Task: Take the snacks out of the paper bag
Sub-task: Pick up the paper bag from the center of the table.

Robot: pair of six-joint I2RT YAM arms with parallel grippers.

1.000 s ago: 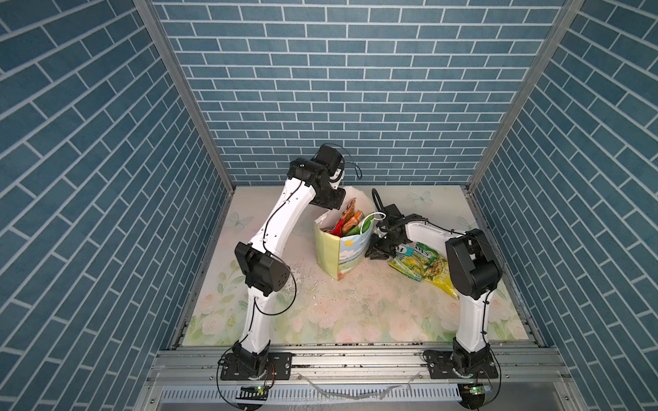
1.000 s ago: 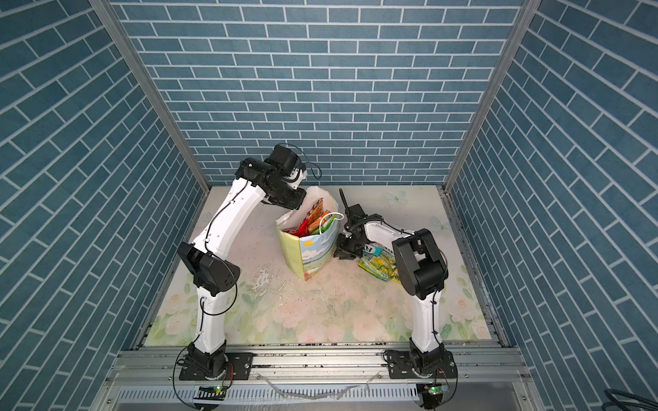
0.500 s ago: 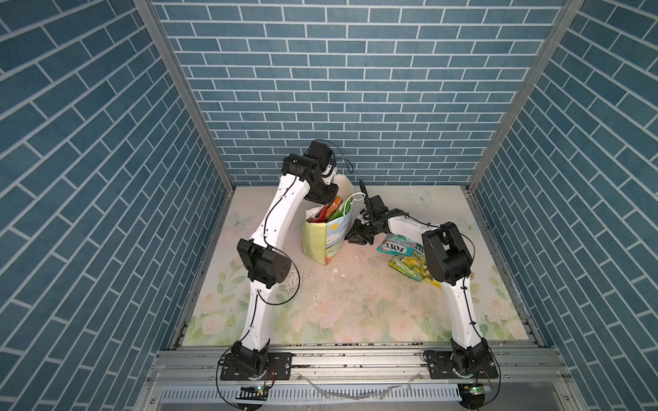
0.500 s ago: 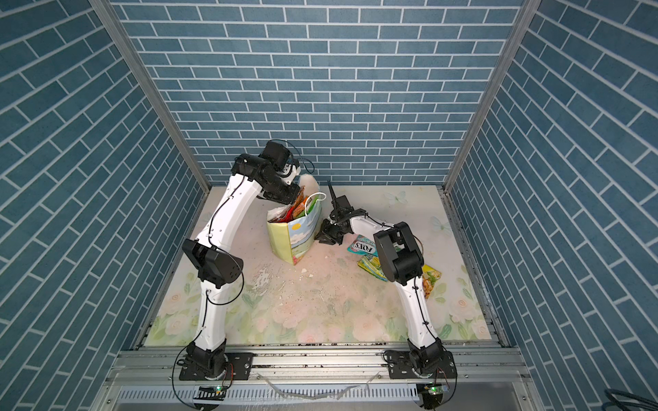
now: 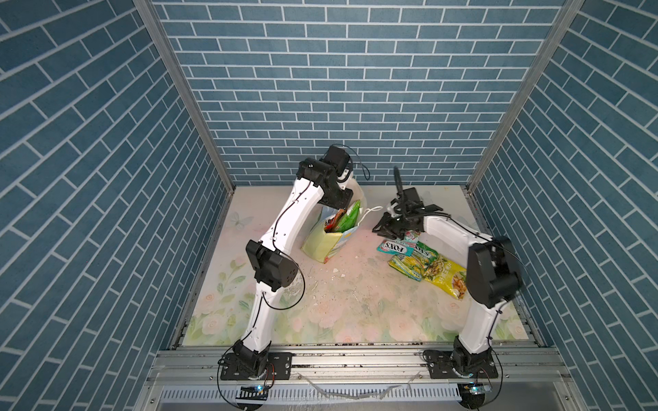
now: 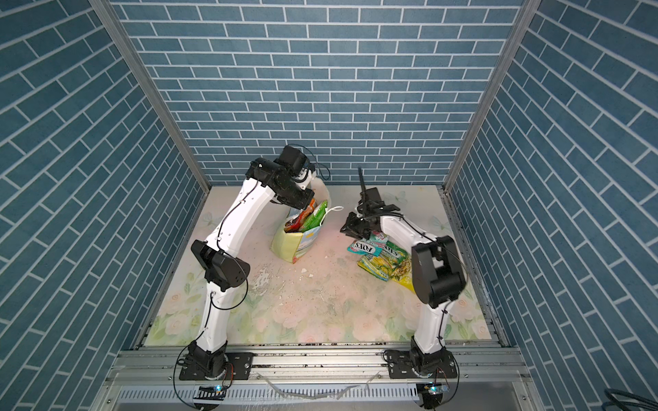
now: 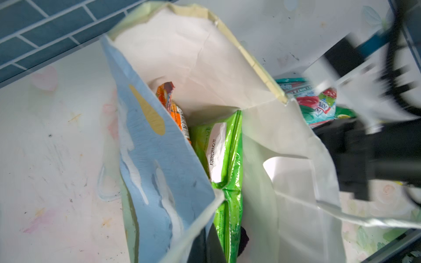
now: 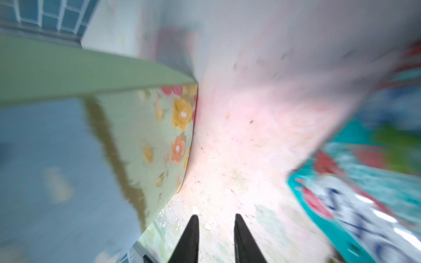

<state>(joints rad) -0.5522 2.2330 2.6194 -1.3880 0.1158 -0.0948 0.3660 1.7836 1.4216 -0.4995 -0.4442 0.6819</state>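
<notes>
1. On the floral table mat (image 5: 356, 306), toward the far wall, the paper bag (image 5: 325, 242) stands between the two arms. It leans a little and its mouth is open.
2. Out so far: a teal FOX'S packet (image 5: 396, 247), a green-yellow FOX'S packet (image 5: 409, 265) and a yellow packet (image 5: 447, 281). They overlap in a loose heap on the right arm's side, well apart from the bag.
3. Left inside: a green packet (image 7: 225, 159), an orange packet (image 7: 173, 107) and something red (image 5: 331, 224) poking up at the mouth. By my count the job is roughly half done, though anything lower in the bag is hidden.
4. The left gripper (image 5: 340, 201) is closed at the bag's far rim. It looks to be pinching the paper wall, holding the mouth open.
5. The right gripper (image 8: 215, 227) is low over the mat between the bag and the teal packet. Its fingers are a narrow gap apart, with nothing between them.
6. The mat is pale pink and green, scuffed, with white flakes (image 5: 334, 271) scattered across the middle.
7. Blue brick-pattern walls (image 5: 338, 89) close in three sides. An aluminium rail (image 5: 356, 359) along the front carries both arm bases.
</notes>
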